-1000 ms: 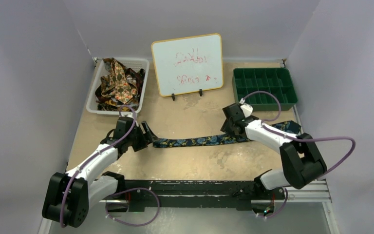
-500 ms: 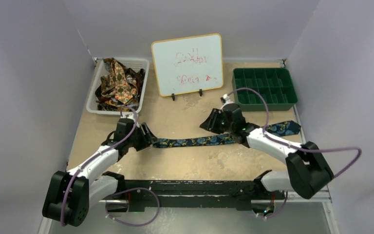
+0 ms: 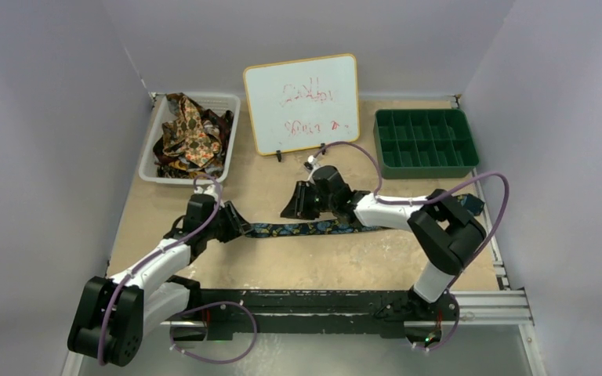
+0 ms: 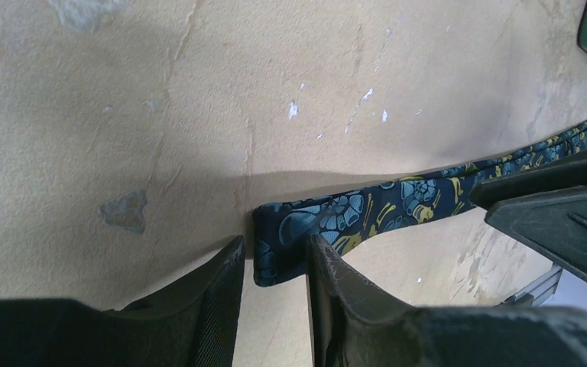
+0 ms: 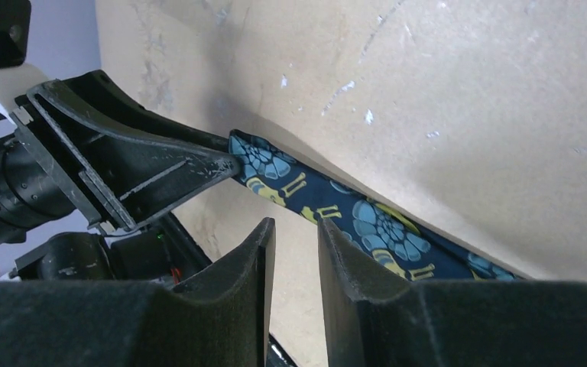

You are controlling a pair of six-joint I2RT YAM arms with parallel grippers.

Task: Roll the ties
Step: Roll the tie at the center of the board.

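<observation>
In front of the whiteboard (image 3: pixel 302 102), on the desk (image 3: pixel 298 266), the navy tie (image 3: pixel 313 228) lies flat and stretched out. Its long axis runs side to side, parallel to the board's face. The narrow end sits in front of the board's left corner. The wide end reaches past the board's right edge and is partly hidden behind the right arm. The other ties (image 3: pixel 190 133) are heaped in the white basket (image 3: pixel 150 160) to the board's left.

Left end effector (image 4: pixel 275 256): it is at the narrow end, with one finger just beyond the tie's tip and the other over the cloth. The gap is narrow and the fabric nearly fills it. Whether the pads actually pinch the cloth, you cannot tell from these views.

Right end effector (image 5: pixel 296 237): it is in front of the board's middle, close beside the left one. The jaws are narrow, bare desk shows between them, and the tie passes under one finger only. It holds nothing.

Judgement: your left arm is the nearer one to the starting end, and any roll must travel along the tie toward the board's right side. Before the right end effector can assist, it likely needs to move slightly away from the board to centre over the fabric.
</observation>
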